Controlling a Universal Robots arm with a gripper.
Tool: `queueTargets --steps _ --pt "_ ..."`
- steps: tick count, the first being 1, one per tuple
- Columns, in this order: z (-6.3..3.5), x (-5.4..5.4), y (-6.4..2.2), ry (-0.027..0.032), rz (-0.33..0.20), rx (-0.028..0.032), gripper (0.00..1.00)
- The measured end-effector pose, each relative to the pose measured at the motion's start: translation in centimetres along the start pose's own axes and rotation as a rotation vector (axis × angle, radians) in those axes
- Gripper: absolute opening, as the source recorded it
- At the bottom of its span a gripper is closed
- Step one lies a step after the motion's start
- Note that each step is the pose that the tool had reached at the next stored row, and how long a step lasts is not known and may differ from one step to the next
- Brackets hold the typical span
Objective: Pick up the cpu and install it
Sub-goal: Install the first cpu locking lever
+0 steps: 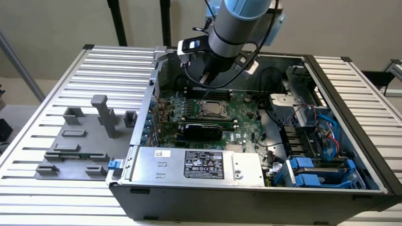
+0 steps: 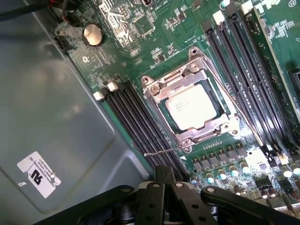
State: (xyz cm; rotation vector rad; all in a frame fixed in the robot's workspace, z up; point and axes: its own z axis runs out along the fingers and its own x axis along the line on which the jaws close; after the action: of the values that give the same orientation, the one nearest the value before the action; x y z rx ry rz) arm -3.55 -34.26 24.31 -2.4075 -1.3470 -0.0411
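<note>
Fingers (image 2: pixel 158 183) are pressed together at the tips with nothing between them, so I read the gripper (image 2: pixel 165 170) as closed and empty. Biggest to smallest from my end: slatted aluminium table (image 1: pixel 107 61) carries an open PC case (image 1: pixel 251 207), side panel off. The arm (image 1: pixel 236 23) comes down into the case from above, and in the exterior view the gripper (image 1: pixel 208 78) hangs over the motherboard (image 1: pixel 245 101) just behind the socket, near it but apart. The power supply (image 1: pixel 201 165) sits along the case's near edge, with blue drive cages (image 1: pixel 314 172) in the corner at the exterior view's right. A grey plastic fixture (image 1: pixel 69 155) with upright blocks lies on the table outside the case, at the exterior view's left. A black expansion card (image 1: pixel 201 128) sits between the socket and the power supply. On the wrist view I see the motherboard (image 2: pixel 154 51) next to a bare case wall (image 2: pixel 47 93). Black DIMM slots (image 2: pixel 140 122) run on both sides of the socket. The cpu (image 2: pixel 192 107) lies flat in the socket, silver top up, with the metal socket frame (image 2: pixel 154 89) around it; same spot in the exterior view (image 1: pixel 213 108). A thin wire lever (image 2: pixel 161 152) sticks out by the frame's corner. I can't tell if it's latched. A coin cell (image 2: pixel 93 34) sits on the board near the wall, and a white label (image 2: pixel 39 174) is stuck on the wall.
</note>
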Motion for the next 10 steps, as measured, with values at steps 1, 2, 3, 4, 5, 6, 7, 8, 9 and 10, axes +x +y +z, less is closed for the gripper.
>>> queueTargets --steps 1,2,3,4,5,6,7,8,9,10 --pt "0.14 -0.1 -0.08 -0.0018 0.001 -0.0017 0.11" --pt "0.31 -0.2 -0.27 -0.0031 0.001 -0.0038 0.11" --pt "0.5 -0.4 -0.49 -0.0036 0.002 -0.0055 0.11" --pt "0.68 -0.6 -0.72 -0.0042 0.003 -0.0074 0.11" --pt "0.84 -0.7 -0.92 -0.0054 0.004 -0.01 0.11" --pt "0.96 -0.8 -1.03 -0.0063 0.004 -0.0137 0.11" --pt "1.05 -0.8 -1.09 -0.0059 0.004 -0.0182 0.11" --pt "1.15 -0.8 -1.13 -0.0046 0.004 -0.0226 0.11" --pt "1.23 -0.8 -1.16 -0.0028 0.003 -0.0277 0.11" --pt "1.3 -0.7 -1.2 -0.0013 0.002 -0.0335 0.11"
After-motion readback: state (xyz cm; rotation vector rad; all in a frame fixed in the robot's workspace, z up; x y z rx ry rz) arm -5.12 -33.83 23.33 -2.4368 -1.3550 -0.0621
